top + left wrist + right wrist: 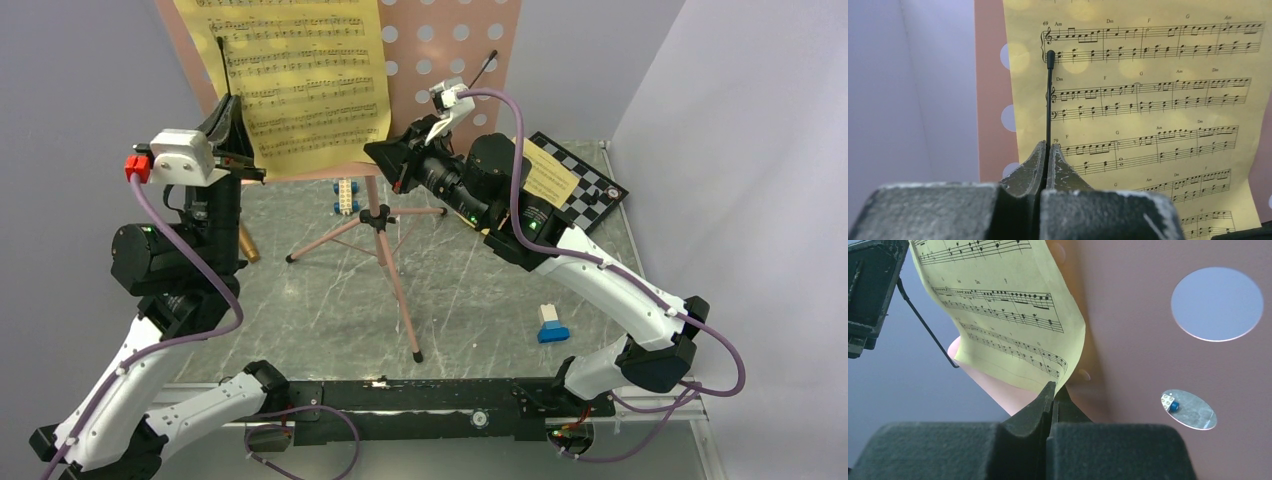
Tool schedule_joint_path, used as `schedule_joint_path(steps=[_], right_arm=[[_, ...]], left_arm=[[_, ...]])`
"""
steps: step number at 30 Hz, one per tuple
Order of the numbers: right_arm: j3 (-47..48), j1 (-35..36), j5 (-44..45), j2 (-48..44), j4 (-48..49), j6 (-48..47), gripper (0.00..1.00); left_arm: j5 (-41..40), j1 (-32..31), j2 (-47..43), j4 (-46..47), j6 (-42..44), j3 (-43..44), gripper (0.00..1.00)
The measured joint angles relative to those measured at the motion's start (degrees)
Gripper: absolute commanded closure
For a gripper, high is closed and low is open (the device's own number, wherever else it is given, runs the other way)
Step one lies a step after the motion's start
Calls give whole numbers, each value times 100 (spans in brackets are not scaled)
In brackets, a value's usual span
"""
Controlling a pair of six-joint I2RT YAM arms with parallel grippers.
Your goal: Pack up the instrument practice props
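Your left gripper (1048,150) is clamped shut on a thin black rod (1049,100), upright in front of the sheet (1148,100). Mic (247,243) lies on the table (300,310) near that arm. Sheet sits on the pink stand (462,45), mid-table. Your right gripper (1054,390) is closed too, tips at the sheet's lower corner; pinching it or not, can't tell.

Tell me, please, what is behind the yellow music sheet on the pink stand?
Behind the yellow music sheet stands the pink perforated desk; its holes show beside the sheet. The desk area under the paper is covered, so any second page there cannot be seen.
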Motion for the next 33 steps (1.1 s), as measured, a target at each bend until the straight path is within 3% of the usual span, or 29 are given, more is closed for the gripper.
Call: schedule_joint_path(steps=[17,33], right_arm=[[-101,0,-101,-20,9,0,100],[-402,-20,-520,-813,15,-273,100]], left_arm=[[1073,90,-789,890,-116,-1043,100],[1132,98,-907,1001,-109,-1106,100]])
